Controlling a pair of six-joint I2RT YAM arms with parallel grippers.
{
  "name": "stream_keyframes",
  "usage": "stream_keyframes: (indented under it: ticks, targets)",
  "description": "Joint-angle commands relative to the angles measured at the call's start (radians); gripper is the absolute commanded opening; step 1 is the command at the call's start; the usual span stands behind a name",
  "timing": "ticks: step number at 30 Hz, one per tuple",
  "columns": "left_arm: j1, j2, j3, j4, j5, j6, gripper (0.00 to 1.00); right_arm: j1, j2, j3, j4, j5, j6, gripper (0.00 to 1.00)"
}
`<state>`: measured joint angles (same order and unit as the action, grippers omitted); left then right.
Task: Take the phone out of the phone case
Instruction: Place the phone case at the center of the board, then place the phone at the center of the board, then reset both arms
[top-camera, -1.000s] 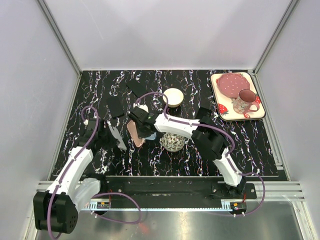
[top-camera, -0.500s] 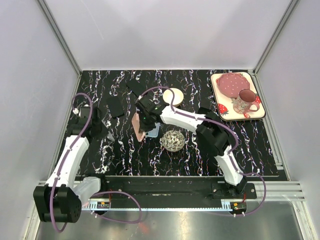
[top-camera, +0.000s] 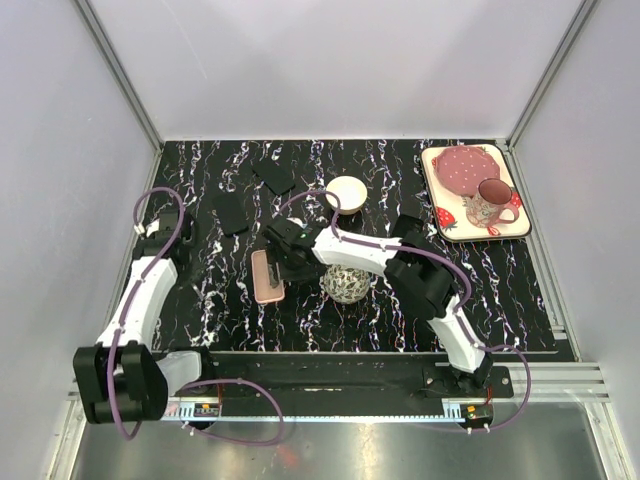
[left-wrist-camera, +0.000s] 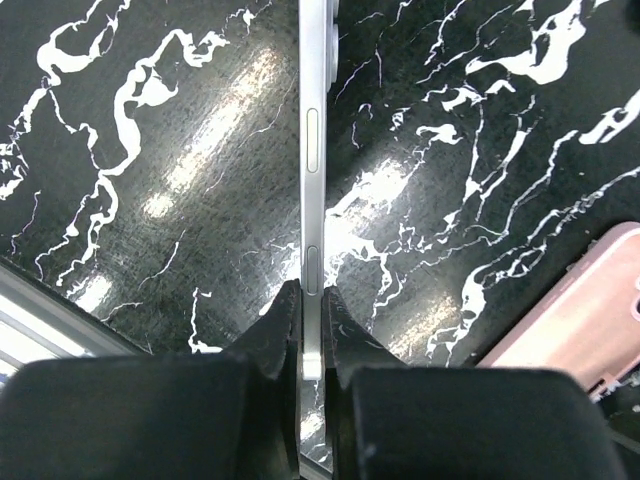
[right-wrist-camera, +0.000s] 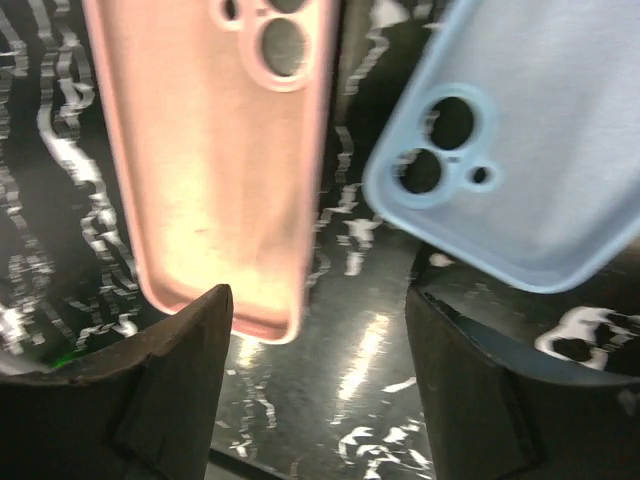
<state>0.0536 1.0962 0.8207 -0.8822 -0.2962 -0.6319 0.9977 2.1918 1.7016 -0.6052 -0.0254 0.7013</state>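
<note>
The left hand (left-wrist-camera: 312, 300) is clenched on the lower edge of the phone (left-wrist-camera: 312, 150), a thin, silvery slab with slim side buttons. It is seen edge-on, standing upright over the glossy black, white-veined marble-pattern surface (top-camera: 500, 290), and it is out of its case. The pink phone case (right-wrist-camera: 220, 150) lies flat and empty on the surface; it is matte and soft-looking, with rounded corners and round camera cut-outs. Just beside it is a frosted light-blue phone case (right-wrist-camera: 520, 140) with similar cut-outs. The right hand (right-wrist-camera: 318, 290) is released, its dark fingers (right-wrist-camera: 170, 390) spread over the gap between the two cases and grasping nothing. Near that arm rests a round openwork woven ball (top-camera: 347, 283), and farther back a round cream bowl (top-camera: 345, 192) whose contents cannot be told. At the far right, a strawberry-print rectangular tray (top-camera: 437, 218) holds a dotted pink plate (top-camera: 465, 168) and a patterned mug (top-camera: 488, 205).
</note>
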Motion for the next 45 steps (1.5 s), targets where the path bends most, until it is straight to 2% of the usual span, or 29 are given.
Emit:
stream_keyframes:
  ticks: [1,4,6,7,8,9,10,11,15,17,21,25,29,35,42,45]
  targets:
    - [0.003,0.095,0.067,0.058,-0.014,0.027,0.00,-0.011,-0.105,0.024,-0.116,0.238,-0.025,0.75]
    - [0.005,0.187,0.113,0.089,0.029,0.050,0.00,-0.011,-0.182,-0.013,-0.114,0.306,-0.017,0.77]
    - [0.003,0.227,0.139,0.100,0.068,0.069,0.04,-0.014,-0.253,-0.060,-0.116,0.357,0.003,0.77]
    - [0.003,0.263,0.162,0.103,0.087,0.073,0.09,-0.018,-0.277,-0.078,-0.114,0.375,0.013,0.77]
    - [0.003,0.277,0.172,0.110,0.100,0.077,0.17,-0.022,-0.329,-0.118,-0.114,0.399,0.036,0.78]
    - [0.003,0.289,0.184,0.117,0.112,0.084,0.20,-0.034,-0.355,-0.141,-0.116,0.406,0.046,0.82]
    - [0.003,0.307,0.199,0.126,0.156,0.096,0.23,-0.047,-0.378,-0.161,-0.114,0.404,0.049,0.83]
    - [0.005,0.315,0.210,0.144,0.178,0.104,0.32,-0.057,-0.420,-0.195,-0.116,0.400,0.049,0.83]
    - [0.003,0.353,0.264,0.157,0.233,0.123,0.57,-0.116,-0.515,-0.261,-0.156,0.430,0.038,0.84]
    - [0.003,0.360,0.296,0.154,0.239,0.126,0.63,-0.140,-0.570,-0.289,-0.183,0.465,0.035,0.87]
    - [0.005,0.324,0.357,0.137,0.247,0.120,0.65,-0.162,-0.659,-0.336,-0.222,0.507,0.033,0.88]
    - [-0.001,0.185,0.359,0.204,0.450,0.144,0.66,-0.165,-0.733,-0.402,-0.242,0.502,0.049,0.88]
    - [-0.012,0.048,0.331,0.252,0.558,0.153,0.72,-0.163,-0.820,-0.502,-0.214,0.484,0.107,0.88]
    - [-0.021,-0.146,0.213,0.247,0.542,0.167,0.80,-0.163,-0.886,-0.629,-0.191,0.463,0.138,0.87]
    - [-0.024,-0.344,0.054,0.230,0.537,0.130,0.82,-0.163,-0.929,-0.707,-0.156,0.435,0.132,0.85]
    - [-0.024,-0.374,0.031,0.229,0.540,0.135,0.83,-0.163,-0.946,-0.740,-0.143,0.433,0.162,0.84]
